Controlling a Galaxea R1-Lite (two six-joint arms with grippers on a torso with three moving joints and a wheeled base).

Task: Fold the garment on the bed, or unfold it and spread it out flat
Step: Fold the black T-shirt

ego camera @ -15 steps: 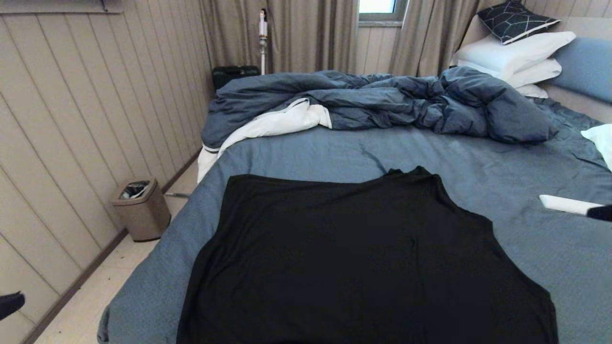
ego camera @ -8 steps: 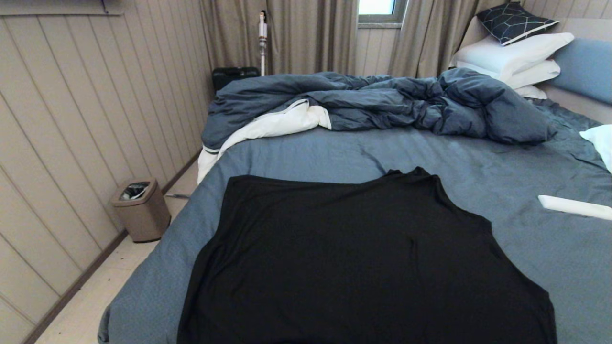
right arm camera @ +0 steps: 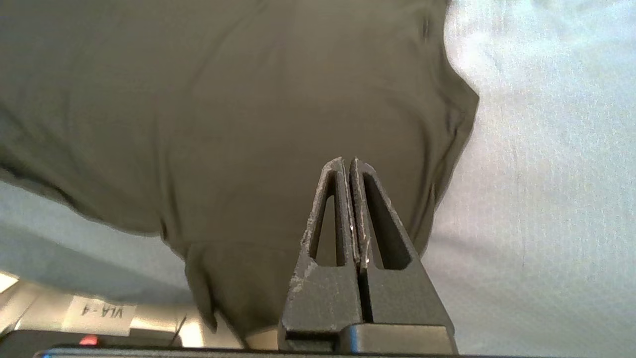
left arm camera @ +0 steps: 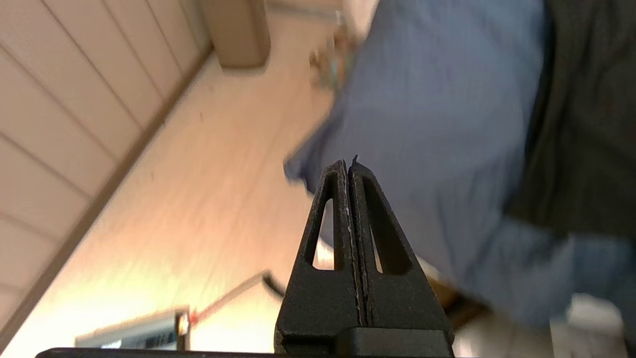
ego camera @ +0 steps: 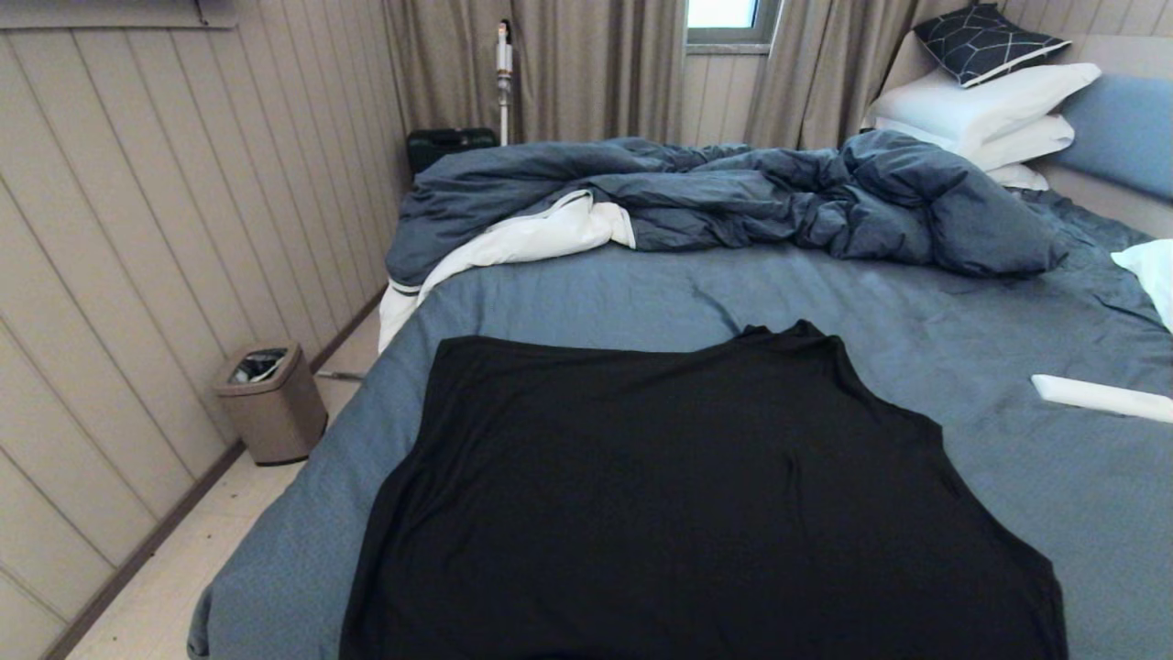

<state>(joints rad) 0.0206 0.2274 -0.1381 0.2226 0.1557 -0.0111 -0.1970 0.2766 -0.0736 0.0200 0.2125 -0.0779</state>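
The garment [ego camera: 696, 504], a plain black T-shirt, lies spread flat on the near part of the bed [ego camera: 1026, 477], its slate-blue sheet showing around it. No print or lettering shows on the upper side. Neither arm appears in the head view. In the left wrist view my left gripper [left arm camera: 349, 165] is shut and empty, above the bed's corner and the floor, with the garment [left arm camera: 586, 124] off to one side. In the right wrist view my right gripper [right arm camera: 347, 162] is shut and empty above the garment [right arm camera: 223, 114], near one sleeve.
A rumpled dark blue duvet [ego camera: 733, 197] with white lining lies across the far part of the bed. White pillows [ego camera: 990, 105] and a dark patterned cushion [ego camera: 985, 37] are stacked at the far right. A white flat object [ego camera: 1100, 396] lies on the sheet at right. A bin [ego camera: 270, 401] stands on the floor at left.
Both gripper tips, seen a second ago at the head view's left and right edges, have withdrawn out of that view. The garment has not moved.
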